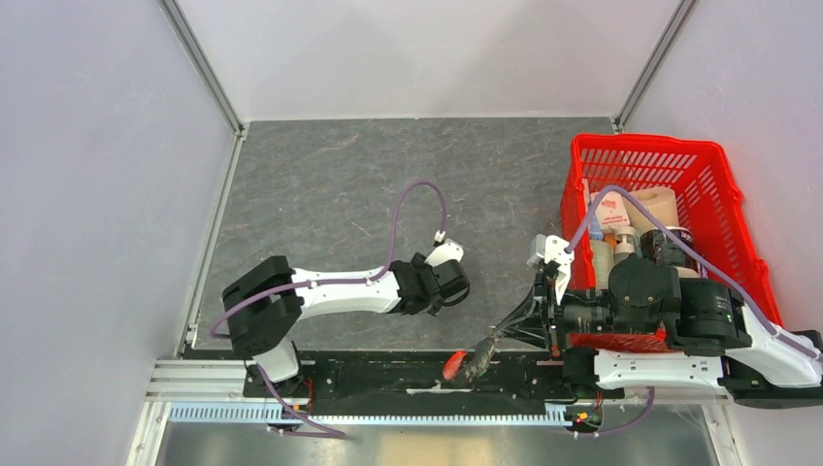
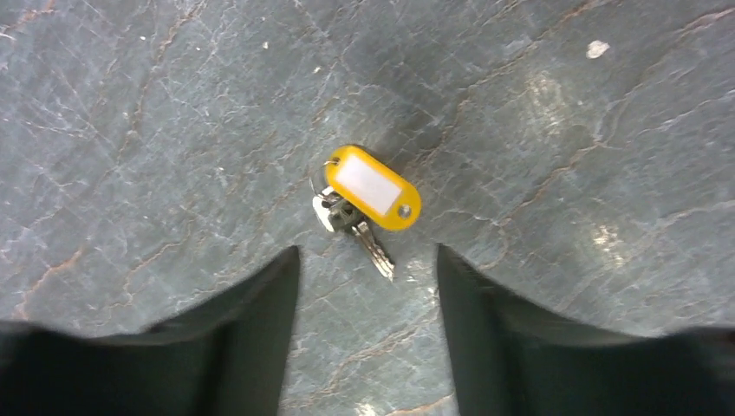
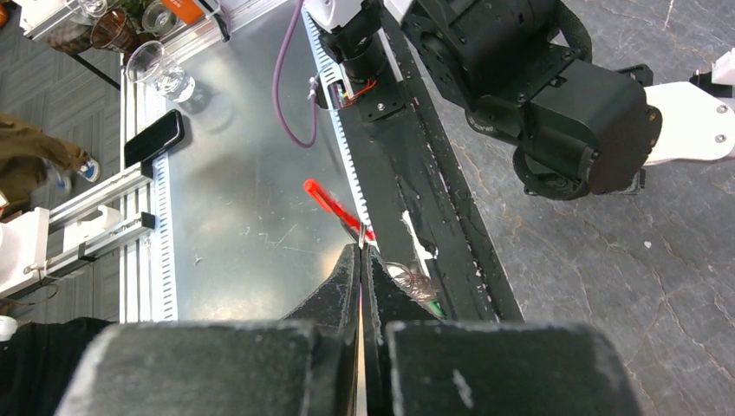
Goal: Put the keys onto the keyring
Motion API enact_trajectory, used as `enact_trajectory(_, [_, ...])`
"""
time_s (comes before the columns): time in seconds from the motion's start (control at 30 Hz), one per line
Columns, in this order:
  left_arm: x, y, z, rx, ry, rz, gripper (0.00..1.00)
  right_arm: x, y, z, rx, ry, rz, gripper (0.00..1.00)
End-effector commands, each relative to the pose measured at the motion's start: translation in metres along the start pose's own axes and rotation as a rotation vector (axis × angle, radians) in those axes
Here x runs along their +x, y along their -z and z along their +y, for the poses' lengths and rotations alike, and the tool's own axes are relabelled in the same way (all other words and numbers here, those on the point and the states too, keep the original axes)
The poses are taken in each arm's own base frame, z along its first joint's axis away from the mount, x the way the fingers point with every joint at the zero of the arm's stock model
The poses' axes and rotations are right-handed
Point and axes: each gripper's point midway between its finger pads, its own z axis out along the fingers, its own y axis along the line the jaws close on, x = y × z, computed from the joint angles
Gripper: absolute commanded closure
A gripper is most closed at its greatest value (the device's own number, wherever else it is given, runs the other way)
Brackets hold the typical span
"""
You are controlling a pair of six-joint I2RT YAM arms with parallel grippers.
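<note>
The yellow-tagged key [image 2: 373, 188] lies flat on the grey stone table [image 2: 173, 130], its metal blade [image 2: 374, 249] pointing towards my left gripper [image 2: 367, 290]. That gripper is open and empty, just short of the key, one finger on each side. In the top view the left gripper [image 1: 454, 284] hides the key. My right gripper [image 3: 360, 253] is shut on the keyring, whose red fob [image 3: 329, 204] sticks out past the tips, with the ring and green tag [image 3: 418, 282] beside the right finger. In the top view the fob [image 1: 453, 367] hangs over the black rail below the right gripper [image 1: 493, 340].
A red basket [image 1: 723, 209] holding bottles and jars stands at the right, behind the right arm. A black rail [image 1: 369, 374] and metal strip run along the near edge. Grey walls enclose the table on three sides.
</note>
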Motion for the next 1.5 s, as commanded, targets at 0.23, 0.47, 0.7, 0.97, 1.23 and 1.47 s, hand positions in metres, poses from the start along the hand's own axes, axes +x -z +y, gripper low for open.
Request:
enact_trajectory(0.23, [-0.053,0.052,0.013,0.131,0.129,-0.199,0.16,-0.001,0.001,-0.006,0.024,-0.007,-0.039,1.00])
enact_trajectory(0.47, [-0.052,0.022,0.020,0.141,0.186,-0.133,0.35,-0.002,-0.002,-0.005,0.021,-0.013,-0.037,1.00])
enact_trajectory(0.7, [-0.049,-0.003,0.017,0.207,0.226,-0.078,0.37,0.002,-0.004,-0.007,0.027,-0.020,-0.027,1.00])
enact_trajectory(0.97, [-0.030,-0.023,0.013,0.386,0.337,-0.033,0.42,0.005,-0.009,-0.008,0.035,-0.023,-0.008,1.00])
enact_trajectory(1.23, [-0.028,-0.031,0.007,0.495,0.374,-0.040,0.49,0.005,-0.012,-0.008,0.041,-0.027,0.004,1.00])
enact_trajectory(1.47, [-0.021,-0.040,0.009,0.506,0.386,-0.027,0.56,0.005,-0.014,-0.013,0.065,-0.027,0.001,1.00])
